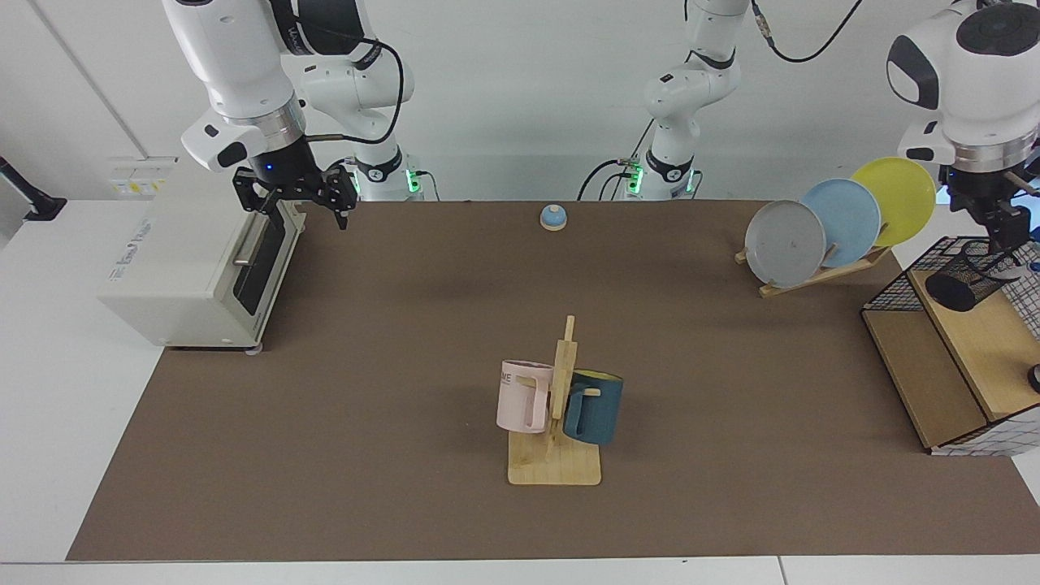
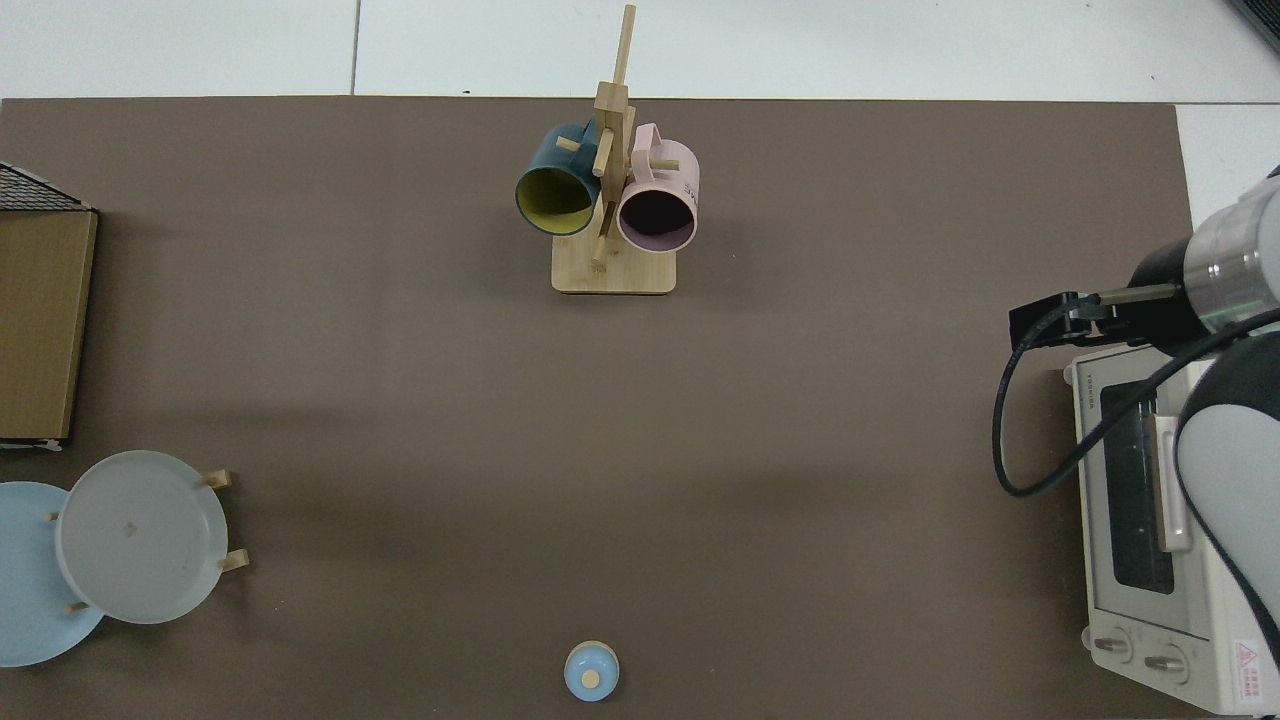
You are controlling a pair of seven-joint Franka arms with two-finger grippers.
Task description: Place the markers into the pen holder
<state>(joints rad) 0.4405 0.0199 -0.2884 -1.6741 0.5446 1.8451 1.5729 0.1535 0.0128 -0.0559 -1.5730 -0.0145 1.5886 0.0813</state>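
The black mesh pen holder lies tilted on a wooden shelf inside a wire basket at the far right of the facing view. My left gripper hangs pointing down just above its rim. A slim marker with a white barrel and a blue end slants just below and to the right of the gripper, at the holder's mouth. It is not gripped. My right gripper waits open and empty above the toaster oven's door; it also shows in the top view. The top view misses the holder and the marker.
A white toaster oven stands far left. A wooden rack with pink and dark blue mugs is at mid-front. A plate rack stands beside the wire basket. A small blue bell sits at the back.
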